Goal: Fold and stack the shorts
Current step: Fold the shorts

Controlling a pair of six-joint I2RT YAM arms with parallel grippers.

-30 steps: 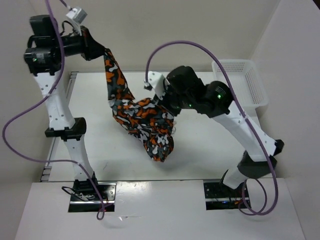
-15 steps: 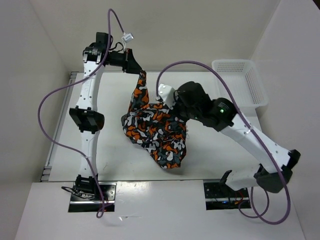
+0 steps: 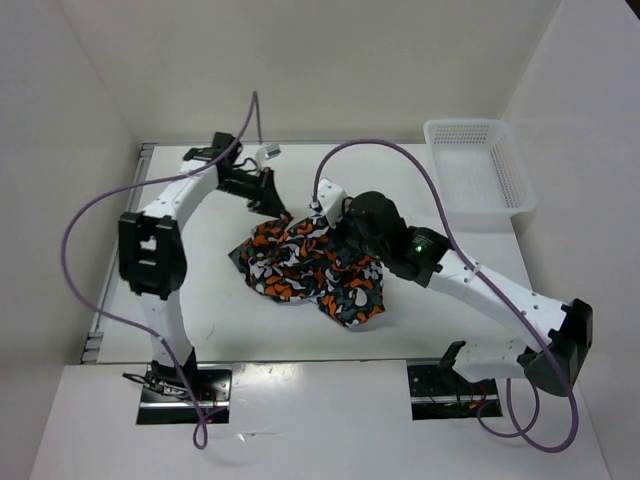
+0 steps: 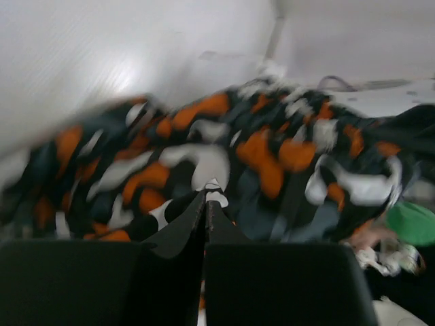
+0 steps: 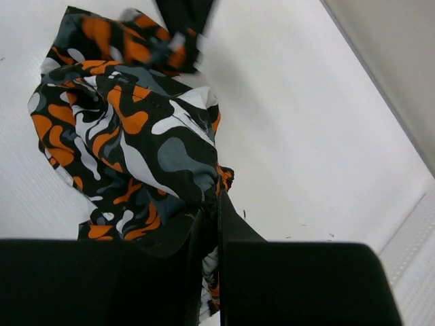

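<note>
1 shorts heap | left tool, right tool pinching | left-wrist blurred

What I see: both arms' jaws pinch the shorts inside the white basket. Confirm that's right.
Wrong place. Both arms' jaws do pinch the shorts, but on the table, not inside the white basket, which stands apart at the far right corner. The top external view shows it.

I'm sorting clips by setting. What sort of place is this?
Probably a robot lab test cell, not a home: a white table boxed in by plain walls, left arm and right arm bolted at its near edge, with camouflage shorts and a mesh basket as props.
</note>
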